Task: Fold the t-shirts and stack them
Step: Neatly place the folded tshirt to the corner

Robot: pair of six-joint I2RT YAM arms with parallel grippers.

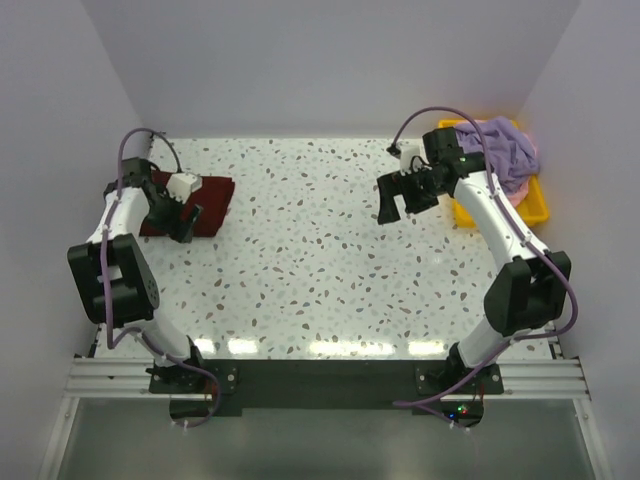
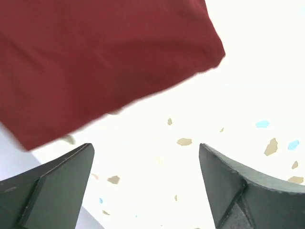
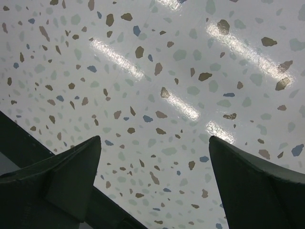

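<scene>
The dark maroon t-shirt lies folded in a flat block at the table's far left. My left gripper hovers at its near edge, open, with nothing between the fingers. In the left wrist view the maroon cloth fills the upper left, and the left gripper frames bare tabletop beside its edge. The lavender t-shirt sits crumpled in the yellow tray at the far right, with a bit of pale pink cloth under it. My right gripper hangs open left of the tray, over bare table.
White walls close in the speckled table on the left, back and right. The tray sits against the right wall. The arm bases and a metal rail run along the near edge.
</scene>
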